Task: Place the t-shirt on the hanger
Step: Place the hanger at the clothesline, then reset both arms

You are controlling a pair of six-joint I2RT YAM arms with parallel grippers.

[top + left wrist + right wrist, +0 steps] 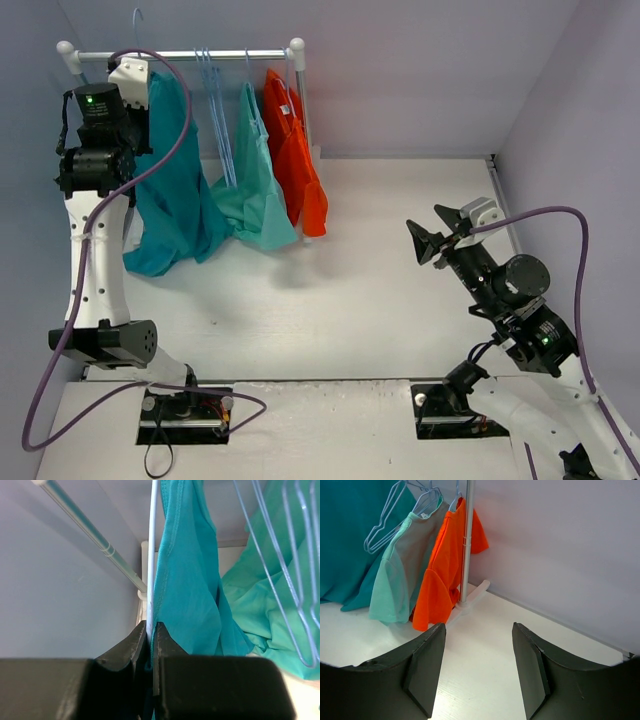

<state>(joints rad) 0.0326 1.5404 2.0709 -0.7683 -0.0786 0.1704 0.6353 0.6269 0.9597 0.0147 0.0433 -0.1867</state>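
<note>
Left fingers (131,644) pinched together on the hanger (151,555) wire at the left end of the rail (190,55), the t-shirt (187,595) hanging against their right side. Rightward: spare hangers (215,100), mint garment (255,200), orange garment (295,150). Right fingers (427,665) stand apart, empty, above open worktop (350,300).

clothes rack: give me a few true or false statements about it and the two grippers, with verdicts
1. The t-shirt hangs at the left end of the rack. True.
2. The left gripper is open and empty. False: it is shut on the hanger, with the t-shirt right beside it.
3. The orange shirt hangs at the rack's right end. True.
4. The right gripper holds the mint shirt. False: it is open and empty, over the table, away from the rack.
5. Empty hangers hang between the t-shirt and the mint shirt. True.
</note>
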